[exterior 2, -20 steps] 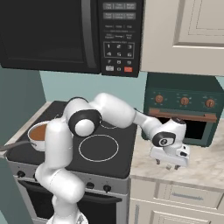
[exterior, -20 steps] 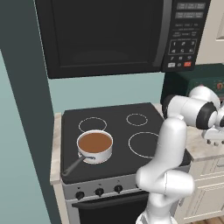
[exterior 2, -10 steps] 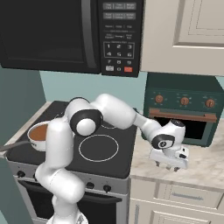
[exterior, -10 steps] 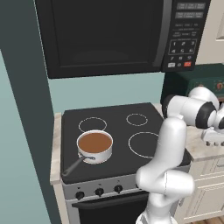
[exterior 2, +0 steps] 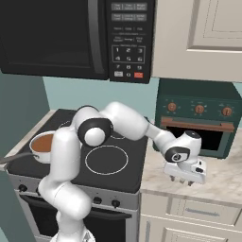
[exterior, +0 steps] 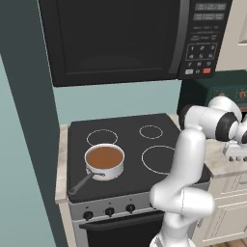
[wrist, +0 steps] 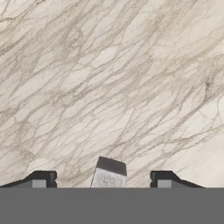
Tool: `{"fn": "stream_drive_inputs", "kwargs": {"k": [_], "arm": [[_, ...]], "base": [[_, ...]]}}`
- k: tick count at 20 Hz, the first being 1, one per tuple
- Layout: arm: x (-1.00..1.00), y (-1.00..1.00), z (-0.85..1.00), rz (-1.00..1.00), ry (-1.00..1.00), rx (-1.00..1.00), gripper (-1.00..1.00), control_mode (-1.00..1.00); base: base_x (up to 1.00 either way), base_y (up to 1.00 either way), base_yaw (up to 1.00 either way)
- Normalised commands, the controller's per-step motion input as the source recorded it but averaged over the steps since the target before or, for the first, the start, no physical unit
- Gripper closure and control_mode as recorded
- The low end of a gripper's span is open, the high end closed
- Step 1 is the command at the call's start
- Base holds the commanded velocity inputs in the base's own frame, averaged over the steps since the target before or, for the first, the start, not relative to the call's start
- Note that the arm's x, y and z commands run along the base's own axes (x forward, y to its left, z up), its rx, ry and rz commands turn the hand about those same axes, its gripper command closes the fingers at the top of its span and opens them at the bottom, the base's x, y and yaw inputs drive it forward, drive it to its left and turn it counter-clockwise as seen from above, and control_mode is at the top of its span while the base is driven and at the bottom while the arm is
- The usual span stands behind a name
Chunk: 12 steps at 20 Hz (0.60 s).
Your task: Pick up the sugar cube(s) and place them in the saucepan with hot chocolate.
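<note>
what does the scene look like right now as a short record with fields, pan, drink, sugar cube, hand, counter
pan: saucepan on the front left burner of the stove, handle pointing toward the front left
drink: hot chocolate fills the saucepan, surface flat
sugar cube: sugar cube lies on the marble counter, between the two fingertips
hand: hand low over the counter to the right of the stove, fingers on either side of the cube with gaps on both sides, not gripping it yet
counter: toaster oven stands at the back

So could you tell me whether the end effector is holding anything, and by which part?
Nothing is held: the sugar cube sits on the counter between the end effector's open fingertips, untouched.
</note>
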Motion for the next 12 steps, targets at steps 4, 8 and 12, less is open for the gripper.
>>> {"fn": "stream_drive_inputs", "kwargs": {"k": [4, 8, 12], "arm": [[0.1, 0.0, -0.14, 0.0, 0.0, 0.0, -1.0, -1.0], [0.02, 0.0, -0.02, 0.0, 0.0, 0.0, -1.0, -1.0], [0.04, 0.0, 0.0, 0.0, 0.0, 0.0, -1.0, -1.0]], "base": [[0.0, 0.0, 0.0], [0.0, 0.0, 0.0], [0.0, 0.0, 0.0]]}}
